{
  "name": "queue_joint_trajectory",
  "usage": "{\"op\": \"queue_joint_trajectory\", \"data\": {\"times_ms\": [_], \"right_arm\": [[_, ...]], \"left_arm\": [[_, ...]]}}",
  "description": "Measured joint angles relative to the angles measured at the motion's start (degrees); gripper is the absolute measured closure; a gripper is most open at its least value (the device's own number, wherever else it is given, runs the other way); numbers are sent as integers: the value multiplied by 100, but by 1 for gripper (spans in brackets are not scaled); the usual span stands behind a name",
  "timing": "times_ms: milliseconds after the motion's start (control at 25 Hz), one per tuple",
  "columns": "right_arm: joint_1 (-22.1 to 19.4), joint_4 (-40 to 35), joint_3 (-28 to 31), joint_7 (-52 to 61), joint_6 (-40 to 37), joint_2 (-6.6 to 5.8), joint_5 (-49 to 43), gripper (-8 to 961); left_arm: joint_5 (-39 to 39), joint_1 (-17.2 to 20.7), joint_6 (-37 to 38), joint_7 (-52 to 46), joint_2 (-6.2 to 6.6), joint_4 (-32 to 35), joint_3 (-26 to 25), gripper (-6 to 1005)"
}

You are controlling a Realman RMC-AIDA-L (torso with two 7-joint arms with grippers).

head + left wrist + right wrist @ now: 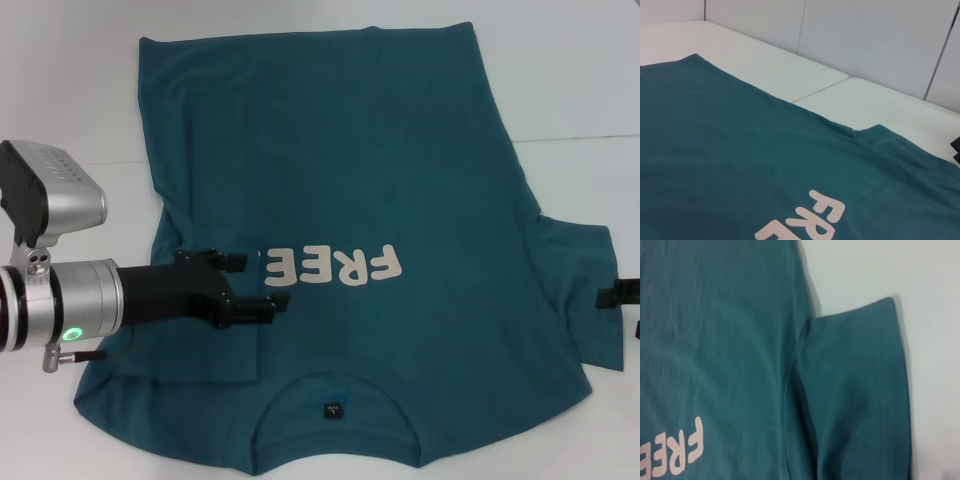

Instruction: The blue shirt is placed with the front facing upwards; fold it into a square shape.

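Shirt fabric, the blue shirt (400,160), lies face up on the white bench (80,90), collar nearest the robot. Its left sleeve appears already folded inward over the lettering. Over that fold hangs the left hand (262,290), fingers spread wide, gripping nothing. Beside the flat right sleeve waits the right hand (622,296), fingers unreadable; folding that sleeve likely comes next.

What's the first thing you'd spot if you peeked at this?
A big blue shirt lies spread across the white table, its cream FREE lettering upside down from the robot's side. The left gripper sits over the shirt's folded-in left sleeve; the right gripper peeks in beside the right sleeve.
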Motion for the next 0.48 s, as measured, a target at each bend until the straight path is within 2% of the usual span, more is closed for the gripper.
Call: {"op": "queue_joint_trajectory", "data": {"times_ms": [480], "right_arm": [[47, 58, -12, -41, 131, 68, -25, 155]], "left_arm": [[0, -15, 0, 0, 0, 0, 0, 113]]}}
